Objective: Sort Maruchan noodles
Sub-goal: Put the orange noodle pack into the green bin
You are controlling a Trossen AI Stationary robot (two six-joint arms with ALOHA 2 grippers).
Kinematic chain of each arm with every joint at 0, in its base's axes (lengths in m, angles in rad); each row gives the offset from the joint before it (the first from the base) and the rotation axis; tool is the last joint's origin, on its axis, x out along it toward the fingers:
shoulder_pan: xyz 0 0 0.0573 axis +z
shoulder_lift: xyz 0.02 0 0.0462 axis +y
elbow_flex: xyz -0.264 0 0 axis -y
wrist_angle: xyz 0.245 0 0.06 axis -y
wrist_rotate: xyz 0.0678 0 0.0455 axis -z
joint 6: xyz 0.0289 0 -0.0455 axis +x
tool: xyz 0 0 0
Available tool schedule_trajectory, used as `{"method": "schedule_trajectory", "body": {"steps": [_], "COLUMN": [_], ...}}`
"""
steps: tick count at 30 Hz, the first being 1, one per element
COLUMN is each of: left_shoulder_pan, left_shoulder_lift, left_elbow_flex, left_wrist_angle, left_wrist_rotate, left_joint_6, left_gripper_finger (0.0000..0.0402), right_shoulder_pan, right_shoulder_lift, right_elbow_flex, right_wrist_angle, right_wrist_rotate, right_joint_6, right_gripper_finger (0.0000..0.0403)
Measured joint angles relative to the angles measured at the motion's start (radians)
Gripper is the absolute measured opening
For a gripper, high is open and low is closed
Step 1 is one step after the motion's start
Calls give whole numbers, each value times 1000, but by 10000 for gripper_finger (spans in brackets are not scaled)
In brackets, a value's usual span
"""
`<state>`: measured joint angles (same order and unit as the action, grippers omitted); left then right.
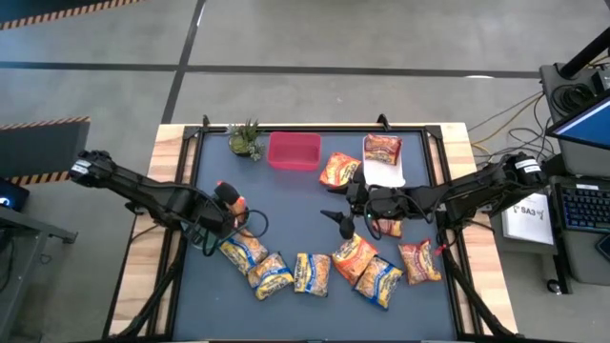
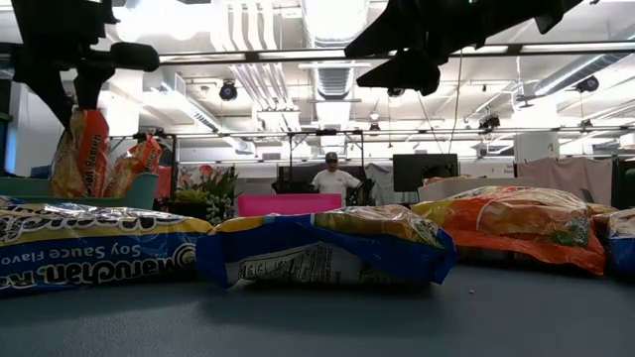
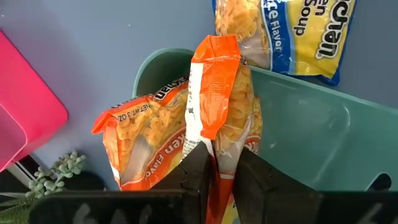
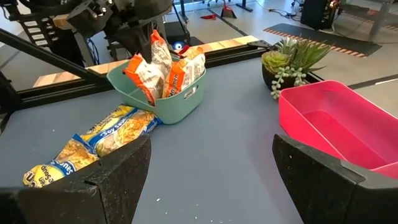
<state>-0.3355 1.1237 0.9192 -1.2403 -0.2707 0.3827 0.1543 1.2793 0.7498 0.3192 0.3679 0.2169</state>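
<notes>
1. High view: sorting looks early. Most Maruchan noodles [image 1: 315,272] lie loose in an arc along the near side of the table [image 1: 286,200], yellow-and-blue ones to the left, orange, red and yellow-and-blue ones to the right. Pink bin [image 1: 294,151] looks empty. One packet sits on a white tray [image 1: 383,173] at the far side. Small plant [image 1: 245,139] is beside the pink bin.
2. Low view: teal bin [image 2: 79,188] at left holds upright orange packets; loose packets fill the foreground.
3. Left wrist view: left gripper [image 3: 217,171] is clamped on an orange packet [image 3: 214,93] standing in the teal bin, next to a second orange packet [image 3: 146,134]. Not released yet.
4. Right wrist view: right gripper [image 4: 211,180] hovers over bare table, jaws wide apart, holding nothing. Pink bin is empty. So: orange started, red and yellow-and-blue still to do.
</notes>
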Motion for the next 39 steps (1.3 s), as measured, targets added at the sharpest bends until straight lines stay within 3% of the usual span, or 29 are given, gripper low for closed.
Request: {"method": "schedule_trajectory", "body": {"steps": [10, 27, 39], "left_shoulder_pan": [0, 0, -2], "left_shoulder_lift": [22, 73, 73], "left_elbow_flex": [0, 0, 0], "left_wrist_angle": [-2, -2, -12], "left_wrist_rotate": [-62, -95, -74], "left_joint_6": [-3, -9, -194], "left_gripper_finger": [49, 147, 176], "right_shoulder_pan": [0, 0, 0], "right_shoulder_lift": [0, 0, 0], "right_elbow_flex": [0, 0, 0], "right_wrist_angle": [-1, -11, -23], "right_wrist_rotate": [0, -1, -1], "right_joint_6": [0, 0, 1], "right_gripper_finger": [325, 325, 325]}}
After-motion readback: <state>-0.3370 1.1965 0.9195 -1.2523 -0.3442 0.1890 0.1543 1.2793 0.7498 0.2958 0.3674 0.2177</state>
